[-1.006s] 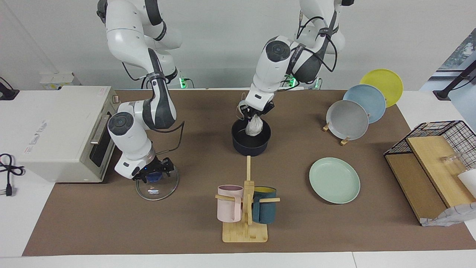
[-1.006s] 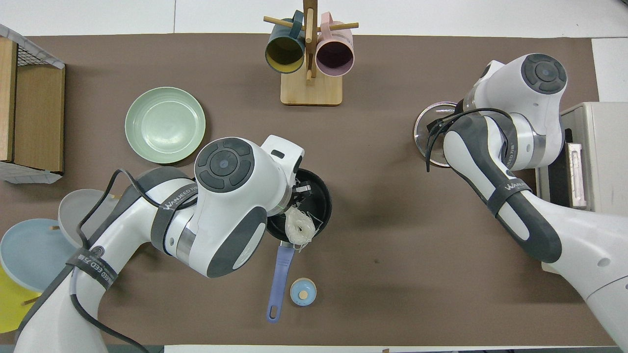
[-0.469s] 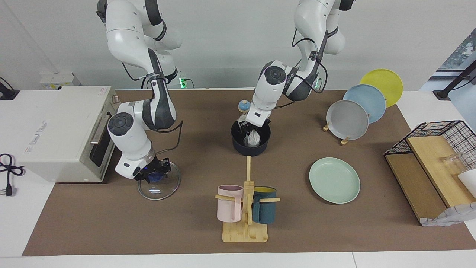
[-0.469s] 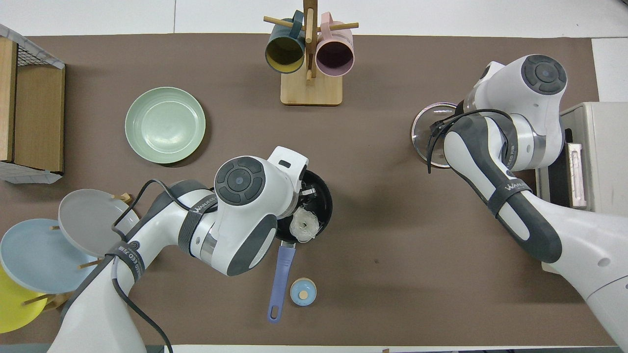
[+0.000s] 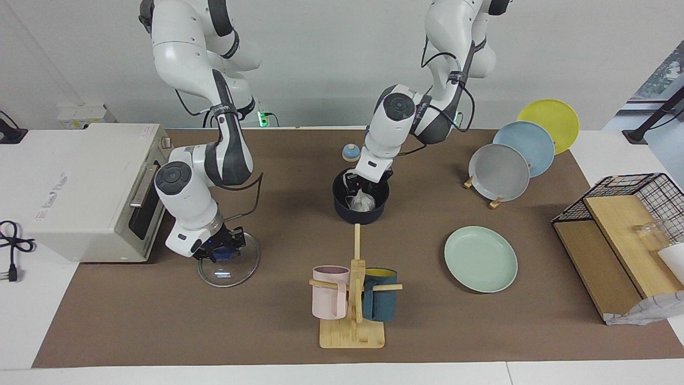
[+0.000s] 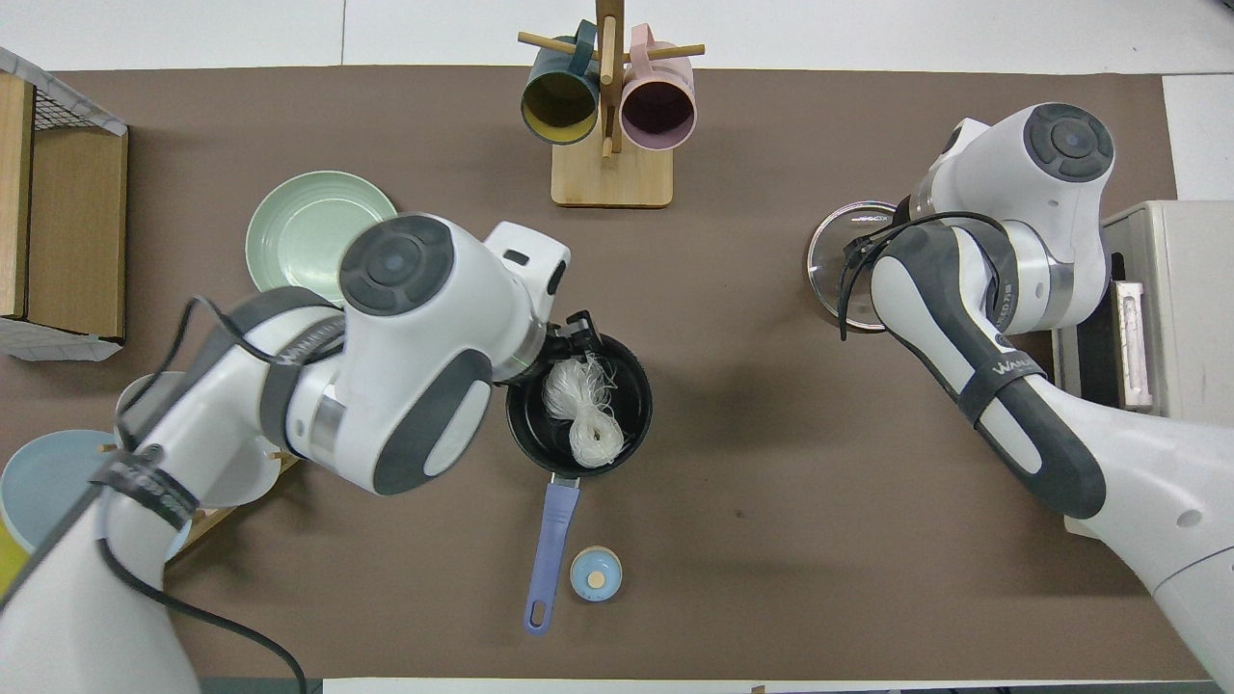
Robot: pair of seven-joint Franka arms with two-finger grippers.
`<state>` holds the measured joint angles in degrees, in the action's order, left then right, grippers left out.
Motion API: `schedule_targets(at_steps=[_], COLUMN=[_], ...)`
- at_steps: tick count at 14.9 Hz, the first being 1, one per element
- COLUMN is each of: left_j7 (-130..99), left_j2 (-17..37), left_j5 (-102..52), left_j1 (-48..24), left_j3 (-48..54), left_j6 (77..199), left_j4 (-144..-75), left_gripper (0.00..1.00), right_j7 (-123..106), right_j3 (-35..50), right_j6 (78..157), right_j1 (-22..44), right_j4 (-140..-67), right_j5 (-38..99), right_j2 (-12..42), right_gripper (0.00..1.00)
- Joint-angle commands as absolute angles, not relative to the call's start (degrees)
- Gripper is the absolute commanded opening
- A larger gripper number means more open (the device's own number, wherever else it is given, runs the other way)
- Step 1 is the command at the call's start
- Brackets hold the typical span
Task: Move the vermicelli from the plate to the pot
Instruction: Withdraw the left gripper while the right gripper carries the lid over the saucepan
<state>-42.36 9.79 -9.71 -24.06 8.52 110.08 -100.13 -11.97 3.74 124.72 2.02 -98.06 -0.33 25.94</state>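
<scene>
- Sitting in the pot, just left of centre in the overhead view: the noodles, a whitish bundle lying loose against the dark floor.
- Lying bare at lower right of the facing view: the mint-green plate, nothing on it, well apart from the pot.
- Hanging just above the pot's rim, centre of the facing view: the left gripper, tips near the top of the bundle; the fingers are parted, though whether they are still opening cannot be told from either view.
- Judging the step: the drop-off itself, with the bundle's weight seemingly down in the pot and only the pull-away left.
- Calling next for a straight lift clear of the rim, watching for thin strands clinging to the fingertips and dragging the bundle back out.
- Pointing toward the bottom of the overhead view: the pot's blue handle, with a small blue knob beside it, both clear of the lifting path.
- Waiting at lower left of the facing view: the right gripper, low over a glass lid by the oven; its grip cannot be told.
</scene>
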Motion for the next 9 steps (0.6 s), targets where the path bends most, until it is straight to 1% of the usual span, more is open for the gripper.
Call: schedule_targets(at_steps=[1,3,4,7,9], left_j7=[-33.08,-26.23,-25.58,-25.49,-24.79], left_j2=[6.09,2.56,2.20,1.67,1.50], left_j5=[-9.59,-7.65,-7.65,-7.65,-7.56], left_j1=[-16.90,-11.72,-10.47,-9.93,-8.10], left_j3=[8.26,8.00,8.00,8.00,7.82], left_j6=[99.86,97.40,96.60,95.72,95.54], left_j4=[-93.78,-93.78,-93.61,-94.22,-93.87], left_gripper=[1.00,1.00,1.00,1.00,1.00], right_j7=[-12.05,-9.16,-6.62,1.73,7.79], right_j3=[4.48,6.15,7.20,8.43,8.79], right_j6=[119.19,115.94,114.10,107.69,104.08], right_j1=[2.02,2.11,2.37,6.05,9.12], right_j4=[-94.67,-92.82,-91.68,-87.29,-84.65], right_j5=[0.26,0.18,0.09,0.09,0.09], right_j2=[24.87,24.18,23.91,23.47,23.47], right_gripper=[0.62,0.62,0.62,0.63,0.63])
